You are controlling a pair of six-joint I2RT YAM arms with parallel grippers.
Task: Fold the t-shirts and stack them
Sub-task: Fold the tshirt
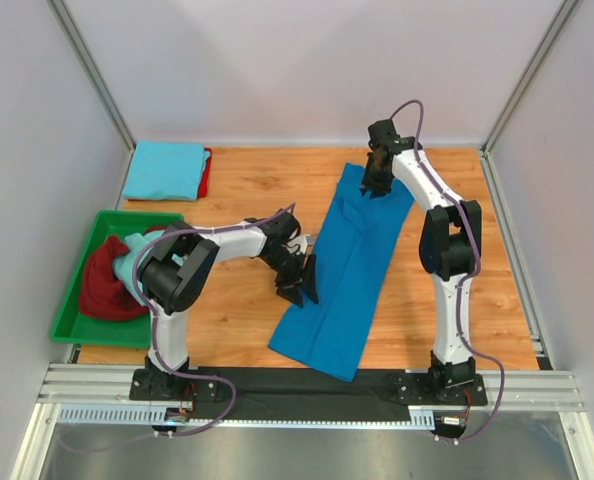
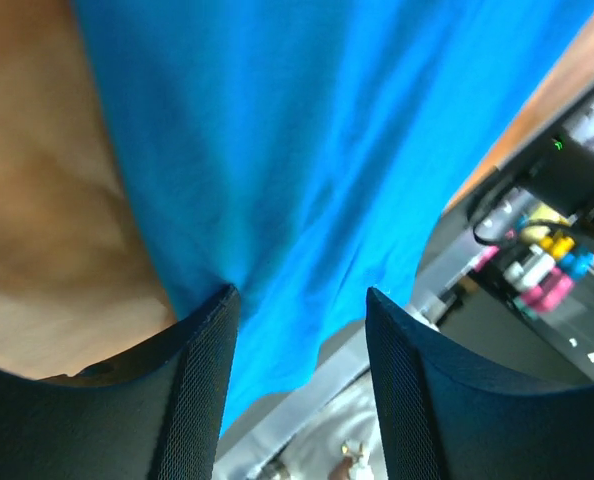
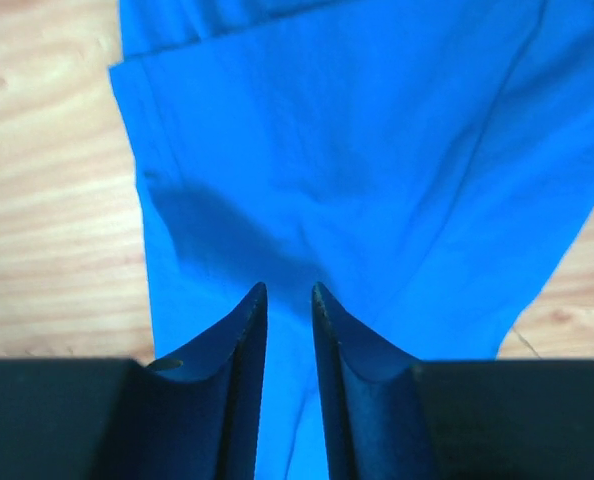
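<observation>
Royal blue t-shirt lies on the wooden table as a long half-folded strip, with the left gripper open and empty at its edge and the right gripper almost closed at its far end, hold unclear; two folded shirts are stacked and two crumpled shirts wait in the green tray.

Five t-shirts in all: one royal blue t-shirt, one sky-blue t-shirt, one red t-shirt, one maroon t-shirt, one pale aqua t-shirt. One green tray. Two tools — the left tool and the right tool.
</observation>
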